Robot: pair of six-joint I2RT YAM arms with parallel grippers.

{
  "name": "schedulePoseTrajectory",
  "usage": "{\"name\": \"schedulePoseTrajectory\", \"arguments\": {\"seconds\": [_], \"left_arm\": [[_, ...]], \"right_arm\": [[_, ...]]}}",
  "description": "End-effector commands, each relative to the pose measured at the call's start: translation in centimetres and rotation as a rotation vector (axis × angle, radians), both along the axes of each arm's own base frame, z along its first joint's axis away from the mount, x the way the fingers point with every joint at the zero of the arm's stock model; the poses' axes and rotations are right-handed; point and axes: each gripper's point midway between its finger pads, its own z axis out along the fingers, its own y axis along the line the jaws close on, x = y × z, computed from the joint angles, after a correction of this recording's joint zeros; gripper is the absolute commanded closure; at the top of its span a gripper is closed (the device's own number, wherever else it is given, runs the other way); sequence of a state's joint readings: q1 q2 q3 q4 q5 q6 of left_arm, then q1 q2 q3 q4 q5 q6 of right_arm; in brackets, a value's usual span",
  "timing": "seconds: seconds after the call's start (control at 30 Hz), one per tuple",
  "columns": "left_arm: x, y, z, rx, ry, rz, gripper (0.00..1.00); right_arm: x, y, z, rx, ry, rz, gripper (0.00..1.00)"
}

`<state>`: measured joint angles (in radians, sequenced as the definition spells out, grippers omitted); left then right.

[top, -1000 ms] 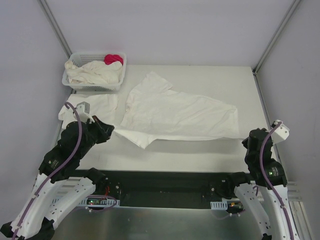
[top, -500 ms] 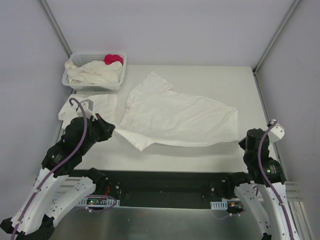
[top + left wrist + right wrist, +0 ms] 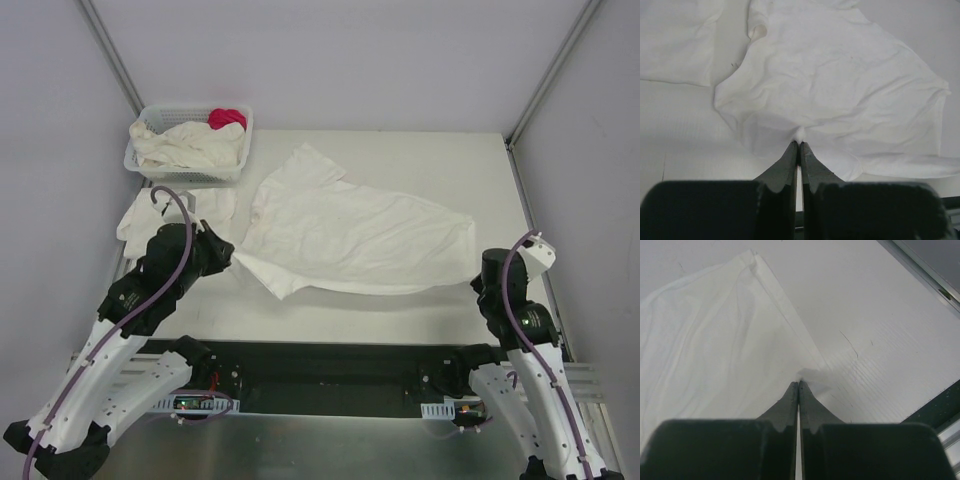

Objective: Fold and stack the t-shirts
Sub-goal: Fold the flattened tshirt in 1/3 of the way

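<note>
Top external view: in the upper left of the frame, a white lattice basket (image 3: 238,150) sits on a pale table (image 3: 420,160). It holds crumpled cream t-shirts (image 3: 185,145), with a small pink-red cloth (image 3: 227,118) at its far right corner. Just below the basket, a flat t-shirt (image 3: 195,210) lies along the table's left edge.

The left arm (image 3: 150,290) rises from the lower left. Its jaws are clenched on the near left edge of a large t-shirt (image 3: 360,230), which lies spread and wrinkled across the middle of the frame, just beside the flat one. The left wrist view shows the closed tips pinching up a small peak of that fabric.

At the lower right stands the right arm (image 3: 515,300), its jaws clenched on the large t-shirt's near right corner. The right wrist view shows the hem corner gripped between the tips, with bare table to its right.
</note>
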<state>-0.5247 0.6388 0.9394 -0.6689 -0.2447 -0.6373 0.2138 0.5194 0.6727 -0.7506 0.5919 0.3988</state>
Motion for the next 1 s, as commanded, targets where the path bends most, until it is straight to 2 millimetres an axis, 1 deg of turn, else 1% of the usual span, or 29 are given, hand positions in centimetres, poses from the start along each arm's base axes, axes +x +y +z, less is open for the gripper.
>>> {"name": "schedulePoseTrajectory", "arguments": {"seconds": [0.0,0.1,0.17,0.27,0.33,0.37,0.4,0.47,0.7,0.73,0.77,0.8,0.83,0.93,0.97], "left_arm": [[1.3,-0.4,-0.1,0.039,-0.018,-0.004,1.00],[2.0,-0.5,-0.4,0.065,-0.007,-0.004,1.00],[2.5,-0.6,-0.2,0.076,-0.014,0.001,1.00],[3.5,-1.0,-0.4,0.099,-0.002,0.000,1.00],[4.0,-1.2,-0.1,0.109,-0.005,-0.006,1.00],[4.3,-1.4,-0.4,0.120,0.005,-0.006,1.00],[4.6,-1.4,0.0,0.123,-0.002,-0.004,1.00],[5.1,-1.4,-0.2,0.143,0.002,0.006,1.00],[6.9,-1.5,0.6,0.189,-0.015,0.018,1.00],[7.1,-1.5,0.7,0.195,-0.021,0.017,1.00],[7.3,-1.7,0.5,0.204,-0.015,0.014,1.00],[7.5,-1.7,0.9,0.206,-0.022,0.017,1.00],[7.7,-1.5,0.8,0.221,-0.023,0.023,1.00],[8.5,-1.4,0.9,0.248,-0.026,0.030,1.00],[8.9,-1.5,0.8,0.255,-0.024,0.033,1.00]], "right_arm": [[0.9,-0.8,1.0,-0.049,-0.020,-0.030,0.99],[1.2,-0.9,0.8,-0.060,-0.006,-0.032,0.99],[1.5,-1.0,0.5,-0.064,0.000,-0.036,0.99],[2.0,-1.1,0.1,-0.072,0.018,-0.043,0.99],[2.5,-1.0,-0.2,-0.074,0.034,-0.039,0.99],[2.7,-1.2,-0.4,-0.075,0.038,-0.044,0.99],[2.8,-1.2,-0.5,-0.077,0.045,-0.045,0.99],[3.3,-1.2,-0.6,-0.078,0.053,-0.044,0.99],[4.8,-1.5,-0.6,-0.082,0.074,-0.049,0.99],[5.2,-1.5,-0.4,-0.081,0.066,-0.051,0.99],[5.4,-1.5,-0.6,-0.080,0.079,-0.053,0.99],[5.6,-1.4,-0.6,-0.077,0.079,-0.051,0.99],[5.8,-1.5,-0.3,-0.076,0.073,-0.054,0.99],[6.4,-1.6,-0.5,-0.078,0.089,-0.059,0.99],[6.6,-1.7,-0.2,-0.076,0.085,-0.066,0.99]]}}
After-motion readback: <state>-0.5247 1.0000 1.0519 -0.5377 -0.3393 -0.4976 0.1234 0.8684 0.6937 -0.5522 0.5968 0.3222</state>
